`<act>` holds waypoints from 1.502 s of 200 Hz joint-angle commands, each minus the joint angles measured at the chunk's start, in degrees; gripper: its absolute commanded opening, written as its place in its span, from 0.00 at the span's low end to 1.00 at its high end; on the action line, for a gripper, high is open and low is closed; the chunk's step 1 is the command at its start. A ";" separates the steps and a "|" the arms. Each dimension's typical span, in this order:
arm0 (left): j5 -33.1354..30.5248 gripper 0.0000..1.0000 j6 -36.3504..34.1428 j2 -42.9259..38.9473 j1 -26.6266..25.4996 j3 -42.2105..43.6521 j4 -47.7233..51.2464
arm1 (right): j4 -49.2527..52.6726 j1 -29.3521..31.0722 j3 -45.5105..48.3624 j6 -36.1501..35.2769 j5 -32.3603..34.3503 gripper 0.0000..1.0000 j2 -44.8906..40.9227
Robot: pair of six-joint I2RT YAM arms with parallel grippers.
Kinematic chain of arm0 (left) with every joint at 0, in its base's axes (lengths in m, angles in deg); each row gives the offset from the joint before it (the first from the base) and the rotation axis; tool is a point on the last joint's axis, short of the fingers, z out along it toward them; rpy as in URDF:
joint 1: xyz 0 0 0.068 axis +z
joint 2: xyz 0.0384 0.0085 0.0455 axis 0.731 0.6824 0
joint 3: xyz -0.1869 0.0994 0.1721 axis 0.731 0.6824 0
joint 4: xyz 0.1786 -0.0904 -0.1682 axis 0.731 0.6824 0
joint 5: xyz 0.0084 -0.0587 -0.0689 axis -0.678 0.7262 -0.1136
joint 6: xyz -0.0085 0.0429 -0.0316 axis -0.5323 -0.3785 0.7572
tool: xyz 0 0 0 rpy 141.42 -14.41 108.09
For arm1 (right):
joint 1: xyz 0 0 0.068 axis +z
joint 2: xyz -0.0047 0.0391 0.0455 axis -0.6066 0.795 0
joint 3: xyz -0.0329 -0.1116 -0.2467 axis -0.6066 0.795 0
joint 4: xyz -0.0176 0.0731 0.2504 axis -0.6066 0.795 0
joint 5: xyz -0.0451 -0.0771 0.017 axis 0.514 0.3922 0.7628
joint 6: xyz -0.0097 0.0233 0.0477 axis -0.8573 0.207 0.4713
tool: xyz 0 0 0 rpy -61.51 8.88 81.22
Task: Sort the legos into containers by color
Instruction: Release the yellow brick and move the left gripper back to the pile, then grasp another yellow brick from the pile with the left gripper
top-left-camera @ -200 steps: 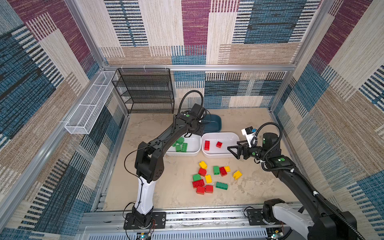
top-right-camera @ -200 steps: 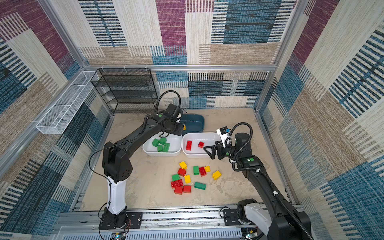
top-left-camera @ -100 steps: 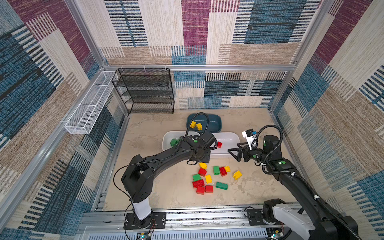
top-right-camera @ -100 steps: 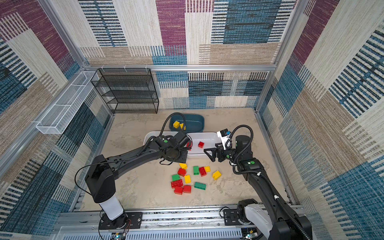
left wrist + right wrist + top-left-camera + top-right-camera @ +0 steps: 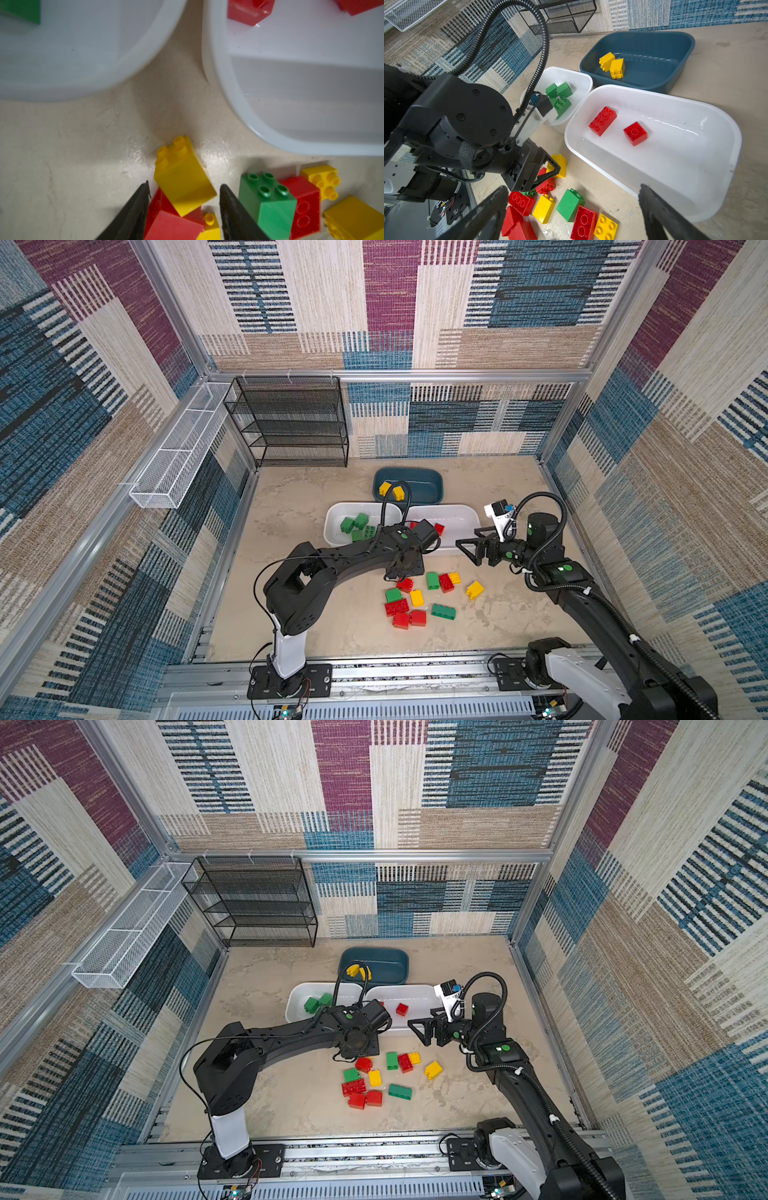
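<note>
My left gripper hangs open over the loose pile of legos, its jaws on either side of a tilted yellow brick with a gap on each side. That brick leans on a red brick. In both top views my left wrist hides it. My right gripper stands wide open and empty beside the front of the right white tub, which holds two red bricks. The left white tub holds green bricks. The teal tub holds two yellow bricks.
A black mesh rack stands at the back left and a white wire basket hangs on the left wall. A green brick lies close to my left gripper's outer finger. Patterned walls close in the table on three sides.
My left arm has swung from over the teal tub, where two yellow bricks now lie, back to the pile and down around a yellow brick. My right arm has barely moved.
</note>
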 commanded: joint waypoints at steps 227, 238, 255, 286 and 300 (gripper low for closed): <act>-1.41 0.30 -20.40 -8.55 2.52 -7.67 6.56 | -2.24 0.05 -0.75 0.39 -0.49 0.99 0.45; -1.64 0.31 -24.11 -8.03 3.93 -10.26 6.06 | -2.37 0.05 -0.67 0.34 -0.25 0.99 0.23; -1.27 0.31 -28.54 -5.69 6.45 -15.48 5.74 | -2.50 0.01 -0.71 0.44 -0.20 0.99 0.27; -0.05 0.32 -34.70 1.02 11.06 -23.08 0.66 | -2.85 0.05 -0.71 0.42 0.33 0.99 0.65; 1.52 0.32 -36.63 5.43 13.35 -27.76 -0.96 | -3.02 0.06 -1.09 0.26 0.32 0.99 1.15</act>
